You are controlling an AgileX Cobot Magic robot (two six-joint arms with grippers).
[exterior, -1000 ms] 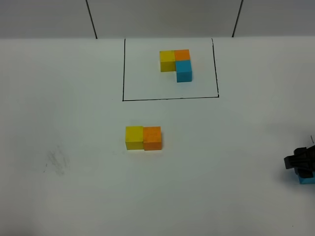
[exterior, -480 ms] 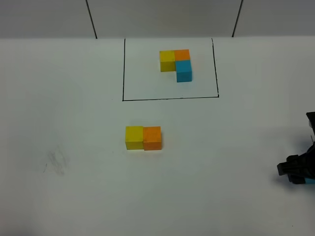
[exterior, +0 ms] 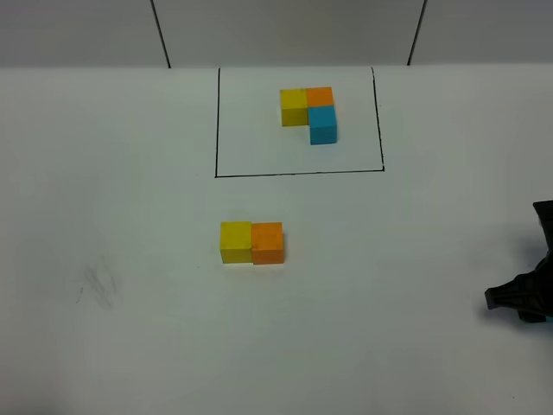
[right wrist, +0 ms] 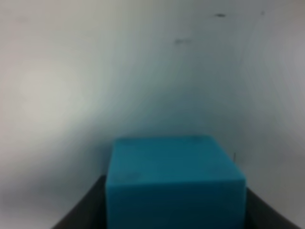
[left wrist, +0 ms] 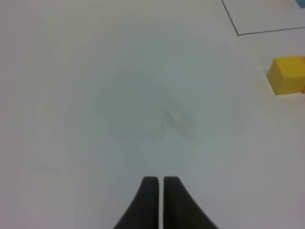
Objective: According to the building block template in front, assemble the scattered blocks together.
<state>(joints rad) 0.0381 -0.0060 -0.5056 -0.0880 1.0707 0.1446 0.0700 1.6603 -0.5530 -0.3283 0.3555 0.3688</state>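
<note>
The template (exterior: 309, 112) is seen at the far side of the white surface (exterior: 415, 259), inside a thin black frame (exterior: 298, 173) drawn on it. It is made up of a yellow and an orange cube side by side, with a blue cube joined to the near face of the orange one, so that an L is formed.

Nearer, outside the frame, the loose yellow cube (exterior: 235, 241) and the loose orange cube (exterior: 267, 243) are found touching side by side, yellow on the left, as in the top row of the template. No blue cube is joined to them.

The loose blue cube (right wrist: 174, 181) is located well apart from that pair, at the right edge of the exterior view, where only a sliver of it is seen under the right pincer (exterior: 518, 303). In the right wrist view, which is blurred, the cube is flanked closely by the dark fingers (right wrist: 81, 214), one against each side, so the pincer is taken to be closed on it. Whether the cube is lifted off the surface cannot be told.

The left pincer (left wrist: 158, 183) is shown only in its wrist view, with its fingers brought almost together, a narrow slit left between them, and nothing held. It is pointed over bare surface marked by a faint grey smudge (exterior: 99, 285), with the yellow cube near the edge of that view.
</note>
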